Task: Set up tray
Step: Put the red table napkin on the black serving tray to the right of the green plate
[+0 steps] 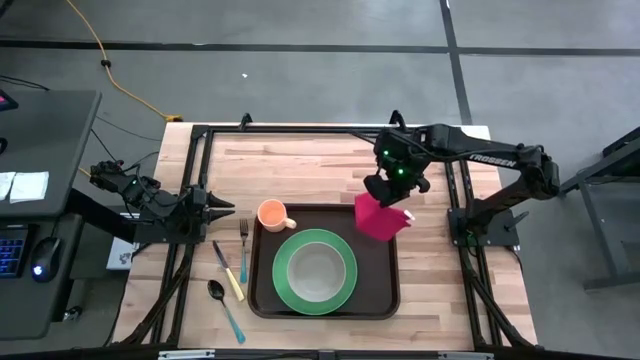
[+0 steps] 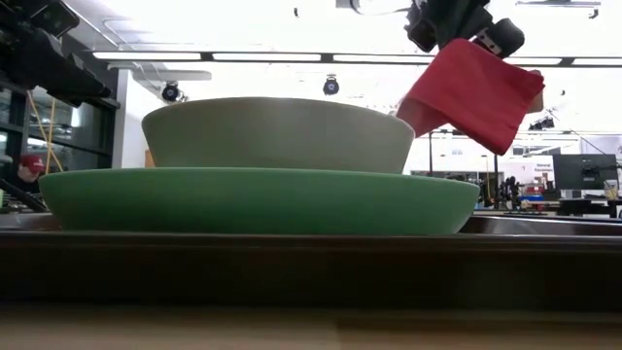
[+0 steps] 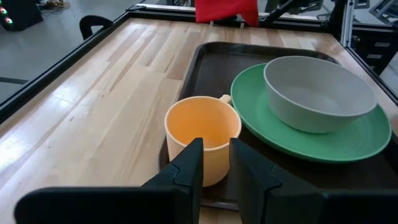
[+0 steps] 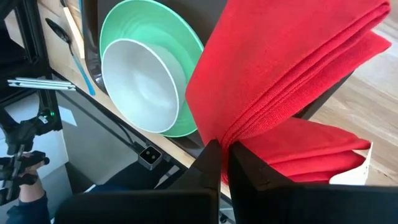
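Napkin step underway: right gripper (image 1: 383, 192) pinches a folded red napkin (image 1: 377, 217) aloft, the tray (image 1: 385, 300) just below it. Next, lower it beside the green plate (image 1: 285, 285). Left gripper (image 1: 222, 208) waits, slightly spread, empty.

Light butcher-block wooden table (image 1: 300, 160) inside a black frame; the tray (image 1: 385, 295), dark brown with a raised rim, lies flat on it toward the near edge, between the two arm bases. Directly on the wood to the left of the tray: a fork (image 1: 243, 250) with a light blue handle just beside the tray's left rim, a knife (image 1: 228, 271) with a yellowish handle left of the fork, and a dark spoon (image 1: 225, 309) with a teal handle nearest the front edge, all apart from the tray.
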